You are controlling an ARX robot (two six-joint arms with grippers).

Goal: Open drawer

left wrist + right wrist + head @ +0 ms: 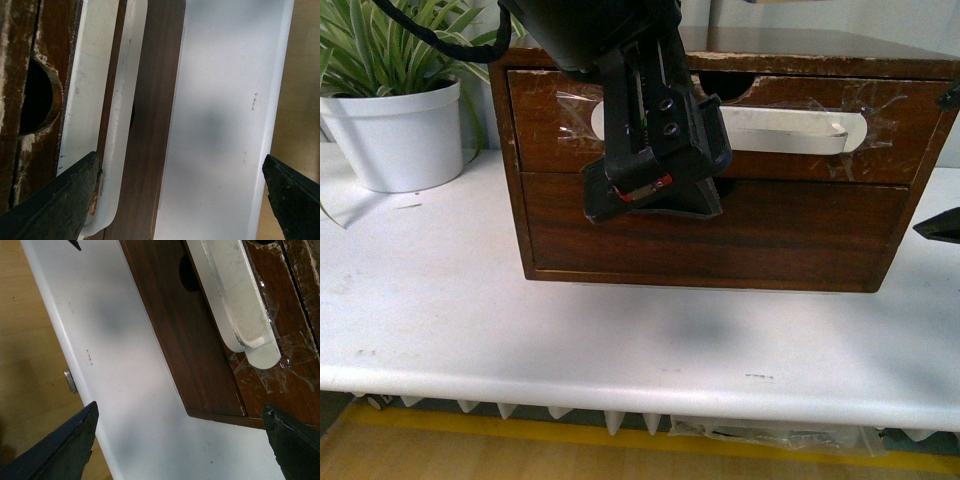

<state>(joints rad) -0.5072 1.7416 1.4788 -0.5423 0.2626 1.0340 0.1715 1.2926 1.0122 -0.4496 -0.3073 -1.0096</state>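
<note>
On the white desk (pixel 620 340), facing the robot, stands a dark brown wooden chest (pixel 720 235), and the drawer (pixel 550 125) is its upper compartment. Through the half-round notch (pixel 730 88) in the drawer's rim only darkness shows, so its contents cannot be told. Well to the left, a white pot (pixel 395 135) holds a plant (pixel 380 45) with striped leaves.

The drawer front is scuffed along the top edge. A long white handle (pixel 790 130) is fixed on with clear tape and runs level from left to right across the front. The drawer looks pushed in.

The left gripper (pixel 655 190) hangs just before the drawer, jaws spread wide. The handle's end lies close by one of its fingers (pixel 55 200); contact cannot be told. The right gripper (pixel 182 440) is over the desk by the chest's corner, jaws spread wide, holding nothing.
</note>
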